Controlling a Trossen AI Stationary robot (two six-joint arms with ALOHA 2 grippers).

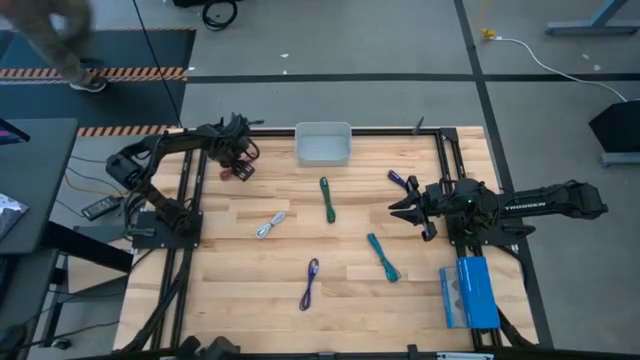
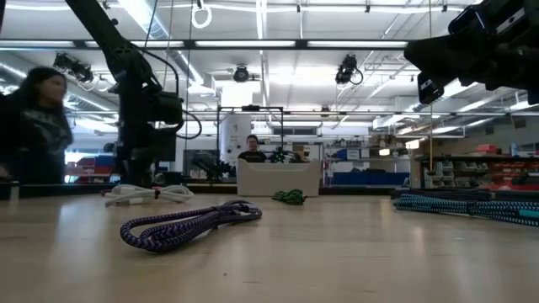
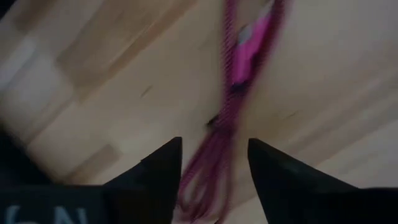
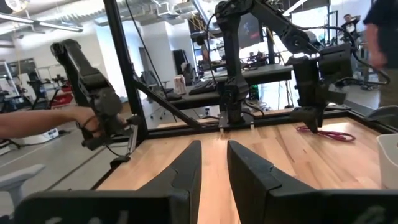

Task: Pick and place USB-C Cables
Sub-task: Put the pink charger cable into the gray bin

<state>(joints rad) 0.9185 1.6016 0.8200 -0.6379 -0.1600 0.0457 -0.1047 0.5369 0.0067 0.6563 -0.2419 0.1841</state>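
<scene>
My left gripper (image 1: 241, 163) is open at the table's far left, over the magenta cable (image 1: 243, 173). In the left wrist view its fingers stand on either side of that magenta cable (image 3: 233, 106), which lies on the wood. My right gripper (image 1: 403, 208) is open, above the table right of the middle, holding nothing. Flat on the table lie the white-grey cable (image 1: 270, 225), the green cable (image 1: 327, 198), the teal cable (image 1: 382, 257), the purple-blue cable (image 1: 309, 283) and a dark purple cable (image 1: 398, 180) just beyond my right gripper.
A white bin (image 1: 323, 143) stands at the middle of the far edge. A blue box (image 1: 468, 292) lies at the near right by my right arm's base. Black frame rails run along both sides. A person (image 1: 60, 40) is beyond the far left corner.
</scene>
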